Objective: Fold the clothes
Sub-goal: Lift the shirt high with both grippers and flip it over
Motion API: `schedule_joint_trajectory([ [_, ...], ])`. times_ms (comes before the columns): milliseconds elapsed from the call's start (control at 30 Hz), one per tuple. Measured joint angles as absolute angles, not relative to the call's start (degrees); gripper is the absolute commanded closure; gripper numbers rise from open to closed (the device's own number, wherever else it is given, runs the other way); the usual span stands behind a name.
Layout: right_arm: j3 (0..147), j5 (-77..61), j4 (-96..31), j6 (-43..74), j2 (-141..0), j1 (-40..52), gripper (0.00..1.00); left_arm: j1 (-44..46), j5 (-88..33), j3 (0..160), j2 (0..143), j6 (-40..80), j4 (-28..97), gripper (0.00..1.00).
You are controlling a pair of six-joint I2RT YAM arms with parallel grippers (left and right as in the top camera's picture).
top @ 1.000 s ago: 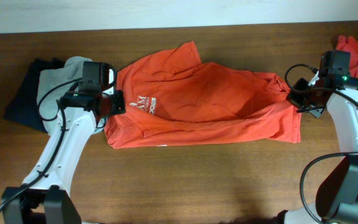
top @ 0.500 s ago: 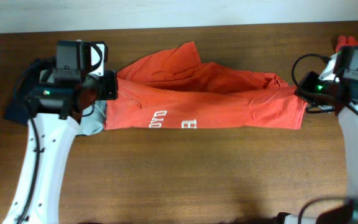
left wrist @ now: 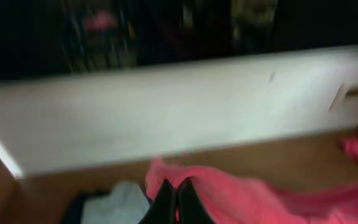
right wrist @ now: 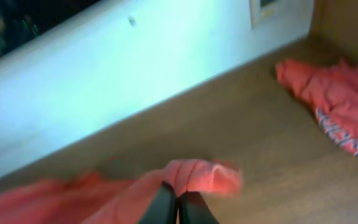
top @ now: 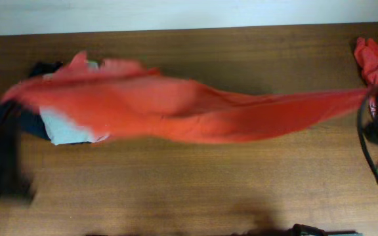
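An orange-red T-shirt hangs blurred above the table, pulled into a long band from far left to far right. My left gripper is shut on its left end, with the cloth trailing off to the right. On the other side, my right gripper is shut on a bunched fold of the shirt. In the overhead view both arms show only as dark blurs at the frame edges. A second orange-red T-shirt lies crumpled at the table's far right corner.
A light grey garment and a dark one lie piled at the left, partly under the stretched shirt. A white wall runs along the back edge of the brown table.
The shirt lay spread on the table with both grippers at its ends. Both arms have swung outward and up, lifting and stretching it into a taut band. The grip is unchanged.
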State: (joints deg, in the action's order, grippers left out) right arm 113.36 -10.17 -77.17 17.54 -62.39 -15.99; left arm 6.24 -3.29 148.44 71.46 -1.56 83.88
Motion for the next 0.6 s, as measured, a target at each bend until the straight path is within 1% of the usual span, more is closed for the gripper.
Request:
schedule_joint_trajectory([
  [167, 122.28, -8.47, -80.4, 17.5, -61.1, -15.99, 0.96, 6.24, -3.29, 158.56, 69.49, -2.0, 85.1, 1.0],
  [367, 123.7, -5.85, -80.73, 17.96, -61.95, -15.99, 0.96, 6.24, -3.27, 157.6, 71.0, -2.39, 84.16, 1.0],
  [467, 123.76, -5.06, -80.62, 18.0, -66.0, -15.99, 0.96, 6.24, -3.29, 155.2, 74.89, -2.48, 81.71, 1.0],
  [600, 123.79, -4.78, -78.61, 18.02, -74.19, -15.99, 0.96, 6.24, -3.51, 152.73, 84.36, -2.63, 78.26, 1.0],
])
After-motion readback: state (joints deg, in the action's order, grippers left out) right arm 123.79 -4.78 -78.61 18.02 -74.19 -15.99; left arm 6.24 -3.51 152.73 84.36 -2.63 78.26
